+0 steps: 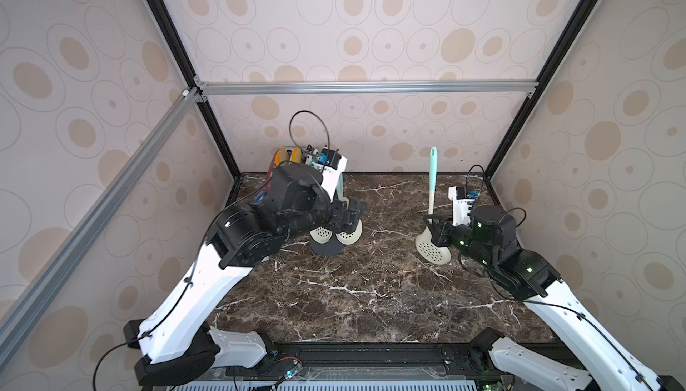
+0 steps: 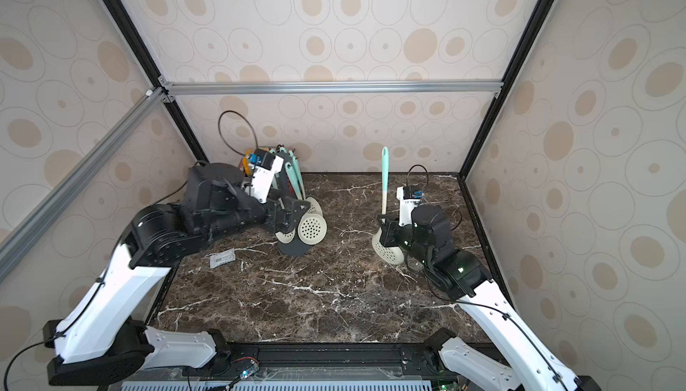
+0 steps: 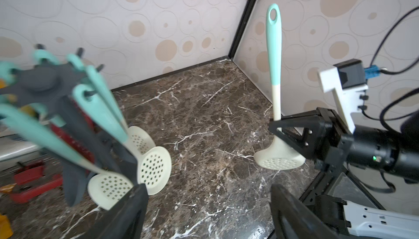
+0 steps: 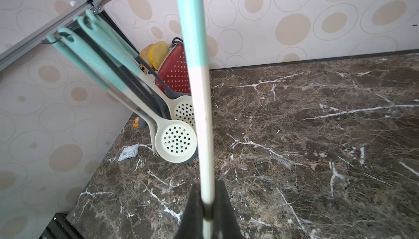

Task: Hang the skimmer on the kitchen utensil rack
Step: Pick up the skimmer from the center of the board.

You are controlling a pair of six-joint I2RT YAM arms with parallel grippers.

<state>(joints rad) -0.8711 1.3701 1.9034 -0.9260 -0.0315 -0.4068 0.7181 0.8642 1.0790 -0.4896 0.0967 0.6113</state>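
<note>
We judge the carry to be in hand: our right pincer (image 1: 433, 223) is clamped on the skimmer (image 1: 432, 185) by its cream neck, upright at the desk's (image 1: 371, 289) 3 o'clock, our left pincer (image 3: 207, 190) gapes empty by the rack (image 1: 326, 247) at 9 o'clock, and next the handle loop needs a free hook.

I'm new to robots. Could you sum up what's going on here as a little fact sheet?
Right hand: shut on the skimmer, gripping its pale stem just above the head
Skimmer: upright, teal handle on top, not yet hung
Left hand: open, empty, close to the rack
Rack: dark grey, standing on the marble table
Hung skimmers: several on its hooks
</note>
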